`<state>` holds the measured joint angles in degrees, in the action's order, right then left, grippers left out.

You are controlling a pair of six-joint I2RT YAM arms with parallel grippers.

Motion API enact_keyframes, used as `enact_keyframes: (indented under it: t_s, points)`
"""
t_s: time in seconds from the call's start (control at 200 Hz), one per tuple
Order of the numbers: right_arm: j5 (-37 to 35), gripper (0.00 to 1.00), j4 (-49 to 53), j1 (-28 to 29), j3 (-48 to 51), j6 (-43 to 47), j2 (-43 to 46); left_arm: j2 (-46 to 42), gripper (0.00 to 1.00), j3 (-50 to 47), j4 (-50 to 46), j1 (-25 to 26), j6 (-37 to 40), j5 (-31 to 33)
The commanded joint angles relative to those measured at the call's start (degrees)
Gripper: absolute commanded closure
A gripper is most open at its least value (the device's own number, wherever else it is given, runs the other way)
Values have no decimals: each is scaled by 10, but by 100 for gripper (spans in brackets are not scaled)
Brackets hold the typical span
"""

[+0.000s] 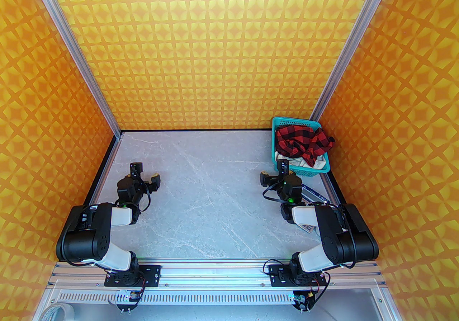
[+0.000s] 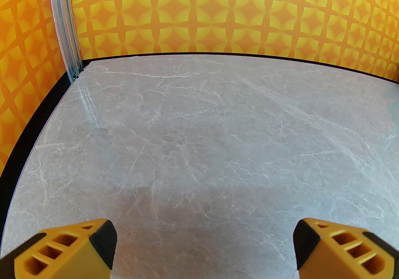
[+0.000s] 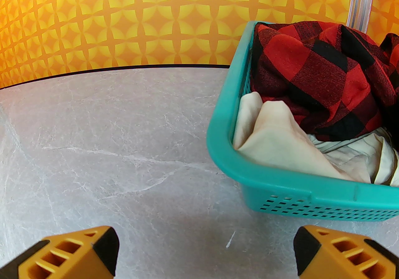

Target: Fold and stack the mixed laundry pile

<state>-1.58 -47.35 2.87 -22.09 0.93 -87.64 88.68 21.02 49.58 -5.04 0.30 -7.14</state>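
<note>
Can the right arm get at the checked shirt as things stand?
Probably yes: the right gripper is open just short of the teal basket, and the checked shirt lies on top, uncovered.

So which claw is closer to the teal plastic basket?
Right. The right claw sits just short of the teal plastic basket; the left claw is far off to its left.

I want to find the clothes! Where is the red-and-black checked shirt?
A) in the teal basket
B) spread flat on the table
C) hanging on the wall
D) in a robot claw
A: the red-and-black checked shirt lies crumpled inside the teal basket, over a cream garment.
</note>
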Motion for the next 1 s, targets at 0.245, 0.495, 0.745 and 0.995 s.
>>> enact_keyframes:
  t_s: [0.245, 0.495, 0.745, 0.995]
  points:
    - [-10, 2, -2, 3, -5, 6, 8, -46, 1, 30, -63, 1, 9, 8]
    - [-82, 5, 302, 5, -78, -75, 188, -217, 6, 112, -349, 35, -81, -9]
    - [-111, 4, 823, -22, -434, -187, 153, -277, 9, 219, -499, 162, -69, -247]
    - [-33, 3, 869, -90, -604, -224, -28, -267, 8, 234, -472, 213, -55, -375]
